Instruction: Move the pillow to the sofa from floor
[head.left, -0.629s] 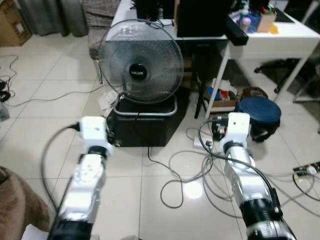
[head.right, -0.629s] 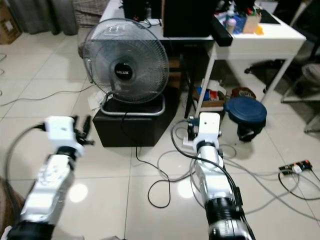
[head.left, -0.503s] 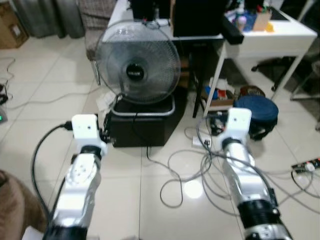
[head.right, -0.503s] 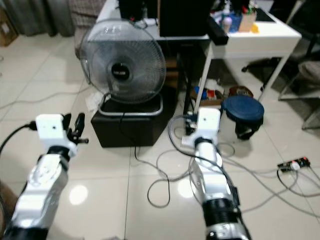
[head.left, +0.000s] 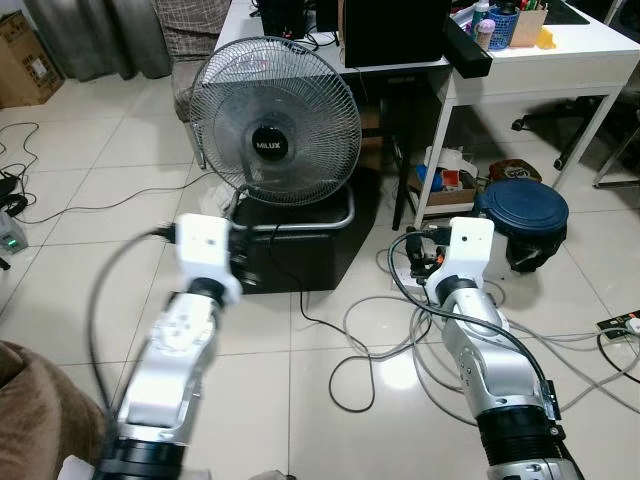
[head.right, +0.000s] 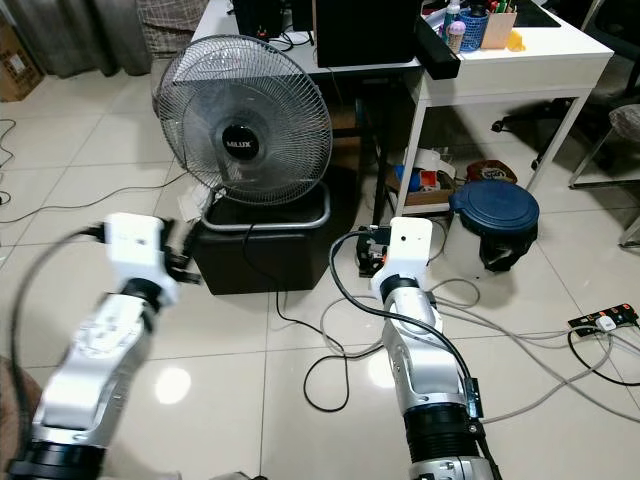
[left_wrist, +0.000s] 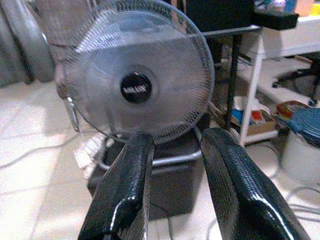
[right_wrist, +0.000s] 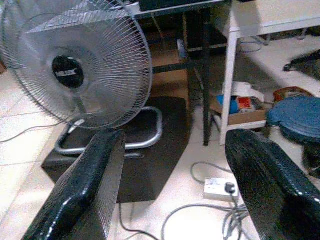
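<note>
Search step, I'd say: no pillow ahead of either set of fingers, so the next move calls for a turn. A brown cushiony shape (head.left: 30, 400) sits behind the left gripper (left_wrist: 172, 200), perhaps the sofa. Both grippers, left and right gripper (right_wrist: 170, 190), spread and empty. Beyond the fingertips: cables (head.left: 370, 340), fan (head.left: 275, 120), desk (head.left: 560, 65).

Floor tiles (head.left: 90, 240): glossy cream ceramic, lamp glare visible. Fan (head.left: 275, 125): fine wire-metal grille, chrome tube base. Box under fan (head.left: 290, 255): matt black. Table (head.left: 560, 65): smooth white (laminate look). Gripper fingers (left_wrist: 125, 195): glossy black, finely textured. Arm shells (head.left: 170, 370): smooth silver.
</note>
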